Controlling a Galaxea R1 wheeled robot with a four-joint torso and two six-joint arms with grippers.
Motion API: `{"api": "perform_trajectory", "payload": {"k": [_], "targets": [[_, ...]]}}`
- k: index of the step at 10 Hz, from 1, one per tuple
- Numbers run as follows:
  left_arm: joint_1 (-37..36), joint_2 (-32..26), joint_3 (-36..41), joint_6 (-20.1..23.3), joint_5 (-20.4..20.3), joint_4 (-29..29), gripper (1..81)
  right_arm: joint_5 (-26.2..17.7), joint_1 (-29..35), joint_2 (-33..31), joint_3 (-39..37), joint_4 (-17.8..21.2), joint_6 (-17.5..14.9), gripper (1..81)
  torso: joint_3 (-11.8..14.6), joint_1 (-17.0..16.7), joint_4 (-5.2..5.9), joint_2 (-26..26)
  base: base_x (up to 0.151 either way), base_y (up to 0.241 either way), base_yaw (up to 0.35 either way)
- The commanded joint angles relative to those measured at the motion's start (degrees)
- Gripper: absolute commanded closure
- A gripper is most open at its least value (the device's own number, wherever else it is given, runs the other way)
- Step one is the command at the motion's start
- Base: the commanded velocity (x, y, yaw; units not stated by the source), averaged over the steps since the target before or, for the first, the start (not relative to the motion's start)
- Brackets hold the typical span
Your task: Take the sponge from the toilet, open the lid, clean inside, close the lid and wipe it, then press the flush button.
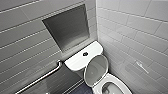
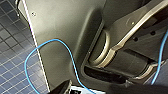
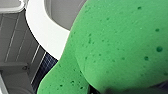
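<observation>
Judging from the head view, I'm partway through: the lid [image 1: 96, 70] stands raised against the tank, the bowl [image 1: 110, 88] of the toilet [image 1: 122, 86] is exposed, and the sponge [image 3: 120, 45] is off the toilet. It sits close before the right wrist camera with the white rim behind it, bright green, pitted with small pores and creased as if pinched, so I take the right gripper [image 3: 105, 89] to be clamped on it. Closing, wiping and the flush button [image 1: 85, 53] are left; the scrubbing inside I can't judge
</observation>
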Motion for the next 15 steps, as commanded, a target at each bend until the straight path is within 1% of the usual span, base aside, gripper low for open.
{"api": "perform_trajectory", "payload": {"k": [1,2,3,4,5,6,7,8,9,10,11,13,14,15], "targets": [[1.1,-0.9,0.2,0.3,4.7,0.1,1.0,-0.1,-1.0,-7.1,9.2,-6.6,5.2,81.1,0.0,0.0,0.00,0.0,0.000,0.000,0.000],[1.1,-0.9,0.2,0.3,4.7,0.2,1.0,2.7,-2.2,-9.5,12.3,-9.9,8.3,81.1,0.0,0.0,0.00,0.0,0.000,0.000,0.000],[1.1,-0.9,0.3,0.3,4.7,0.2,1.0,3.6,-3.6,-12.2,14.6,-13.3,11.6,81.1,0.0,0.0,0.00,0.0,0.000,0.000,0.000],[1.1,-0.9,0.3,0.3,4.7,0.2,1.0,3.8,-5.5,-13.9,15.7,-15.5,13.7,81.1,0.0,0.0,0.00,0.0,0.000,0.000,0.000],[1.1,-0.9,0.3,0.3,4.7,0.2,1.0,5.6,-6.5,-14.8,16.8,-17.9,15.4,81.1,0.0,0.0,0.00,0.0,0.000,0.000,0.000],[1.0,-0.8,0.3,0.3,4.7,0.2,1.0,8.1,-6.3,-15.0,19.6,-18.9,15.8,81.1,0.0,0.0,0.00,0.0,0.000,0.000,0.000],[1.1,-0.9,0.3,0.3,4.7,0.2,1.0,10.9,-4.9,-15.3,22.8,-19.0,15.5,81.1,0.0,0.0,0.00,0.0,0.000,0.000,0.000],[1.0,-0.9,0.3,0.3,4.7,0.1,1.0,12.4,-1.7,-15.2,25.5,-18.5,15.4,81.1,0.0,0.0,0.00,0.0,0.000,0.000,0.000],[1.0,-0.8,0.3,0.3,4.7,0.1,1.0,12.3,2.0,-14.4,26.2,-17.5,15.4,81.1,0.0,0.0,0.00,0.0,0.000,0.000,0.000],[1.0,-0.7,0.4,0.3,4.7,0.1,1.0,12.1,6.3,-12.9,25.8,-14.0,15.1,81.1,0.0,0.0,0.00,0.0,0.000,0.000,0.000],[1.0,-0.8,0.3,0.3,4.7,0.1,1.0,12.0,10.3,-10.8,24.5,-9.4,14.4,81.1,0.0,0.0,0.00,0.0,0.000,0.000,0.000],[1.0,-1.0,0.3,0.3,4.7,0.0,1.0,11.6,17.6,-5.2,19.3,-1.1,9.6,81.1,0.0,0.0,0.00,0.0,0.000,0.000,0.000],[1.0,-1.1,0.3,0.3,4.7,-0.2,1.0,11.6,20.2,-1.2,16.0,3.7,5.7,81.1,0.0,0.0,0.00,0.0,0.000,0.000,0.000],[1.0,-1.1,0.1,0.3,4.7,-0.3,1.0,11.5,22.2,2.3,12.9,6.6,3.1,81.1,0.0,0.0,0.00,0.0,0.000,0.000,0.000]]}}
